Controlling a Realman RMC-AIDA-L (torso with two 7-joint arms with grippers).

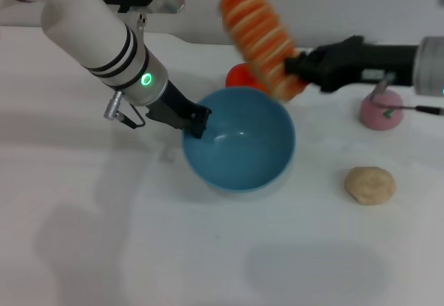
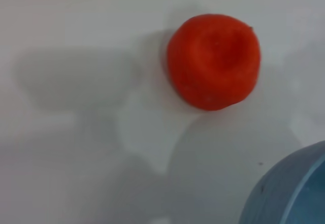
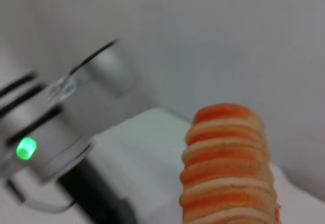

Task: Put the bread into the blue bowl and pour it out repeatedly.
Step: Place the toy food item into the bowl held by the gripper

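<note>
White table (image 1: 104, 250): my right claw (image 1: 295, 70) clamps bread (image 1: 260, 39) over bowl (image 1: 239, 139), left claw (image 1: 198, 122) pinching rim; I'd centre before dropping.

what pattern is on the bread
Orange and cream stripes on the bread, clearest in the right wrist view.

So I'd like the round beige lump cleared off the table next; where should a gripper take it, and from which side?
Probably from straight above, fingers closing across the middle of the beige lump. It lies low and rounded on the table with nothing touching it, so no side is blocked. The right gripper, nearer, holds the bread; the left gripper grips the blue bowl.
</note>
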